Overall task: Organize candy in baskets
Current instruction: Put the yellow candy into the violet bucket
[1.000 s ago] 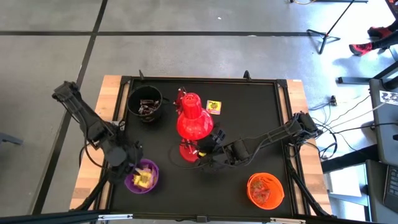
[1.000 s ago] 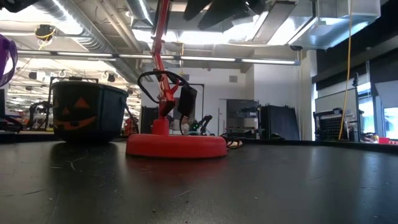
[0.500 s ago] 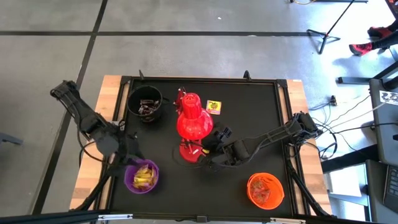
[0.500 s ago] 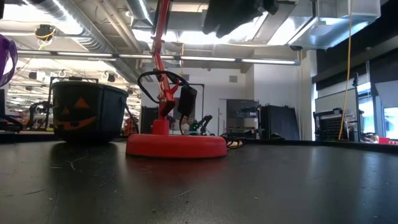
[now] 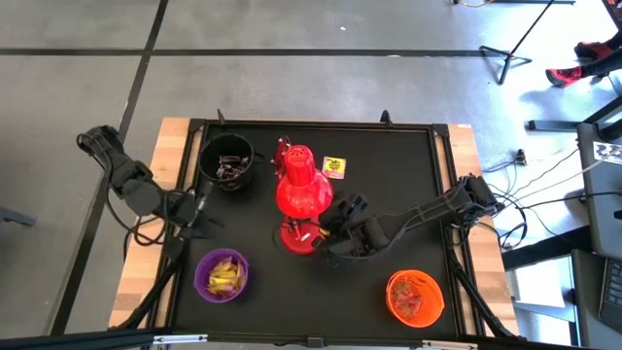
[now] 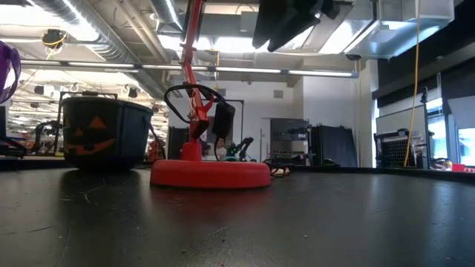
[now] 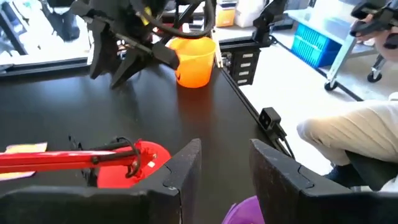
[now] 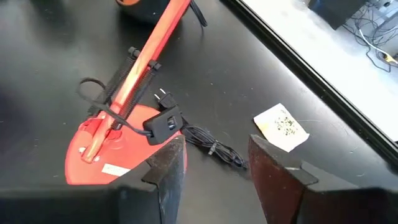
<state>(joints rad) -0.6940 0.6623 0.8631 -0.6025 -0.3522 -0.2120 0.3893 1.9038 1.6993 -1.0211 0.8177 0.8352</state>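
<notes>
- The red desk lamp (image 5: 299, 194) stands mid-table, its round base (image 6: 211, 173) nearer the front edge than its shade; all else is placed from it.
- The black bucket (image 5: 226, 161) sits to the lamp's left toward the far edge, with dark candy inside; the purple bucket (image 5: 222, 275) sits to its front left with yellow candy (image 5: 224, 276) inside; the orange bucket (image 5: 415, 297) sits to its front right, well apart.
- A loose yellow packet (image 5: 334, 166) lies just beside the lamp's shade, on the far right side.
- The right gripper (image 5: 342, 216) hangs just right of the lamp's base, fingers parted with nothing between them.
- The left gripper (image 5: 202, 212) hovers well left of the lamp, between the black and purple buckets, fingers parted and empty.
- The right wrist view alone shows the lamp's plug and coiled cord (image 8: 198, 137) lying beside the base.
- The low view alone shows the pumpkin face on the black bucket.
- The left wrist view alone shows a person's light trouser leg beyond the table's edge.
</notes>
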